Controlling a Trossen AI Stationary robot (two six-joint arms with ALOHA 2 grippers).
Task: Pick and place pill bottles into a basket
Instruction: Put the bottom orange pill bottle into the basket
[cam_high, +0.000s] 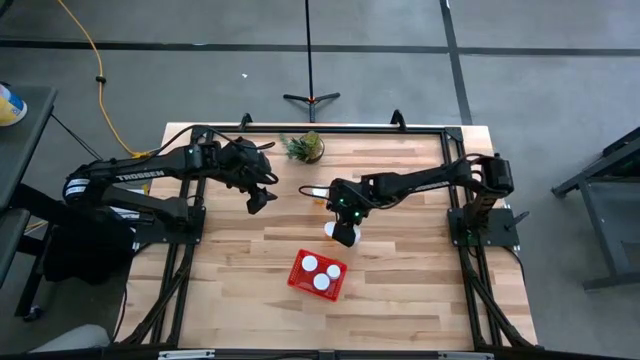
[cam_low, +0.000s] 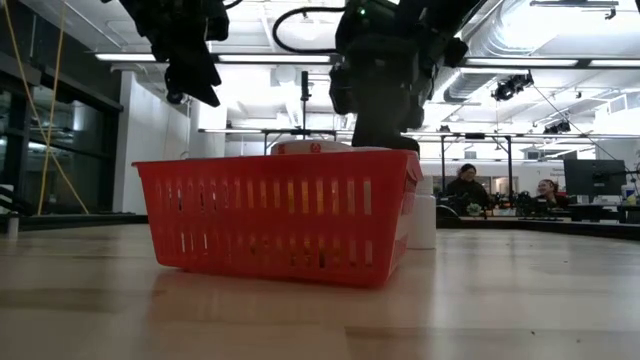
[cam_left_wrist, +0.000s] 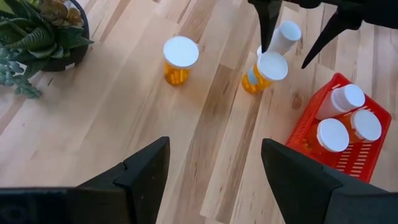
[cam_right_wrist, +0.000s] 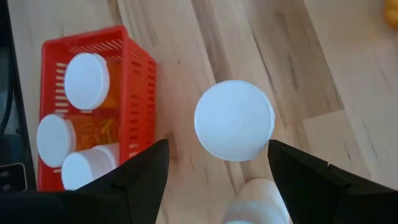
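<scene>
The red basket (cam_high: 318, 273) stands near the table's middle front and holds two orange bottles and one white bottle, all with white caps (cam_right_wrist: 86, 79). Three more bottles stand on the wood. One (cam_left_wrist: 180, 58) is near the potted plant. Two stand close together just beyond the basket's far side (cam_left_wrist: 268, 70) (cam_left_wrist: 283, 36). My right gripper (cam_right_wrist: 227, 180) is open above this pair, a finger on either side of one white cap (cam_right_wrist: 234, 120); I see no touch. My left gripper (cam_left_wrist: 214, 180) is open and empty, raised over the table's left half (cam_high: 258, 198).
A small green potted plant (cam_high: 303, 147) stands at the table's far edge, middle. Bare wood lies between my left gripper and the basket (cam_left_wrist: 339, 124). In the low view the basket (cam_low: 280, 215) fills the middle, and people sit at desks far behind (cam_low: 467, 188).
</scene>
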